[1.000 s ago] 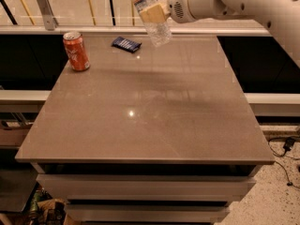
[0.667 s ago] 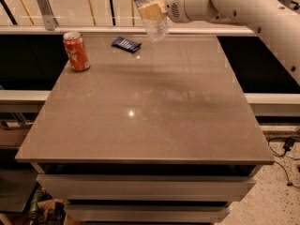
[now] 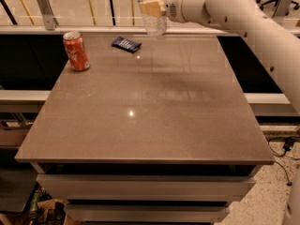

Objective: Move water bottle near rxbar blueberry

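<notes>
Bench [image 3: 154,107] carries the rxbar blueberry [image 3: 126,43] flat near its far edge, and above and beyond that bar, on its side away from the orange can [image 3: 76,50], the gripper [image 3: 152,7], jaws clamped on the water bottle [image 3: 154,23], has edged slightly closer to the bar than a second ago, probably leaving only the lowering.

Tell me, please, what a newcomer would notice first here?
The white arm's gripper holds the water bottle in the air above the far edge of the table. Close by lies the rxbar blueberry, and an orange soda can stands upright near the far left corner.
</notes>
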`<state>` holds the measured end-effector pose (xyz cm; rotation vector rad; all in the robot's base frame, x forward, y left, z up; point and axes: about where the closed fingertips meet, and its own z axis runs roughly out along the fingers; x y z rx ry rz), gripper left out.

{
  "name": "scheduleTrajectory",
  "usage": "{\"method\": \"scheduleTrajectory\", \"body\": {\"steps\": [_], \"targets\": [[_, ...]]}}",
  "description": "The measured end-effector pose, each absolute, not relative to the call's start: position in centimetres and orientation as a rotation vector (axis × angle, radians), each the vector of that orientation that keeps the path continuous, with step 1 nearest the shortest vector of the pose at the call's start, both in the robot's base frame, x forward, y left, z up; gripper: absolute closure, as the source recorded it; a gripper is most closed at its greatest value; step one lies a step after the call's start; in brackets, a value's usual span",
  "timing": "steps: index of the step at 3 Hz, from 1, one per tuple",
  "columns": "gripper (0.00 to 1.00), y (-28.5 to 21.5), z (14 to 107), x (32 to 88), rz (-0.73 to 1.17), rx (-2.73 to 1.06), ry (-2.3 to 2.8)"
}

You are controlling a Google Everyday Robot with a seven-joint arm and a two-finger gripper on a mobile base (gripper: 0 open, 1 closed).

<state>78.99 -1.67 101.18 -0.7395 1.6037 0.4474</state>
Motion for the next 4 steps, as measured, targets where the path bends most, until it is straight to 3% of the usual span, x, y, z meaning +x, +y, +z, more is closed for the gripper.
{"method": "scheduleTrajectory", "body": {"steps": [4], "targets": [[1.0, -1.2, 95.6, 82.1, 0.548, -0.586, 1.562]]}}
